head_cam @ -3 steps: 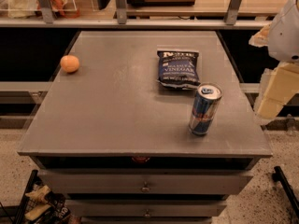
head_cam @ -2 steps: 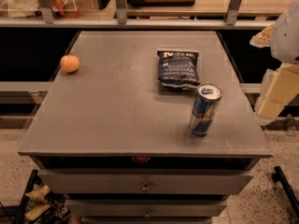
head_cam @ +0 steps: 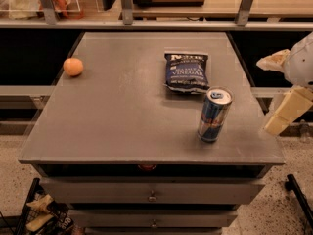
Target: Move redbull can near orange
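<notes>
**Gripper dropping slightly at the right edge; can and orange not moving**

I am seeing the gripper (head_cam: 287, 110) hanging off the right edge of the table (head_cam: 122, 131), beyond the tabletop and partly cut off by the frame. Compared with a second ago it is sitting a little lower. It is not closing in sideways on anything. It is wide open, and it is carrying nothing.

The can (head_cam: 214, 114) is standing upright near the front right of the table, just in front of the chip bag (head_cam: 186, 72), exactly where it was. The orange (head_cam: 73, 66) is resting at the far left edge, well apart from the can, also unmoved.

I am reading this as the start of the approach: the arm is coming down to can height and the grasp is not yet begun. The whole carry across the table is still ahead. I am expecting the next move to be a leftward reach for the can, keeping clear of the bag.
</notes>
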Tool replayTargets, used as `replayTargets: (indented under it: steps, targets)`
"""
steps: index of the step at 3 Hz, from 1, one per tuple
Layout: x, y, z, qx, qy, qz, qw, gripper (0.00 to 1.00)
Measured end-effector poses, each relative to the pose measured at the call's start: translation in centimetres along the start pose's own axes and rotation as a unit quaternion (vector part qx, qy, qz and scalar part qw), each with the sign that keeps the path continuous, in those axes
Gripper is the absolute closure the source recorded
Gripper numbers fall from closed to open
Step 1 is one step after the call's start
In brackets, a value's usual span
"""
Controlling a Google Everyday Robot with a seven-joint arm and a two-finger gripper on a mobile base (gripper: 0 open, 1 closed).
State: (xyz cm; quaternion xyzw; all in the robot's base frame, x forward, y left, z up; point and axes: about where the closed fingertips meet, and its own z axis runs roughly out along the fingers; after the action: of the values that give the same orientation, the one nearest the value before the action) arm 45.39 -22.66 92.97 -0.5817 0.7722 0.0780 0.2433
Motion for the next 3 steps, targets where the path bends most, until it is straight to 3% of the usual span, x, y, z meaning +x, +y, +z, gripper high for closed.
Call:
replayTargets:
  steps: [1,2,3]
  targets:
    - [0.9,-0.3,2.4,-0.028,-0.084,0.022,0.9959,0.0]
    - [0.2,-0.2,3.9,-0.062,-0.166,0.031,0.9838,0.0]
    - [-0.9,0.3,5.1,-0.09,-0.219,0.033,0.9709,0.0]
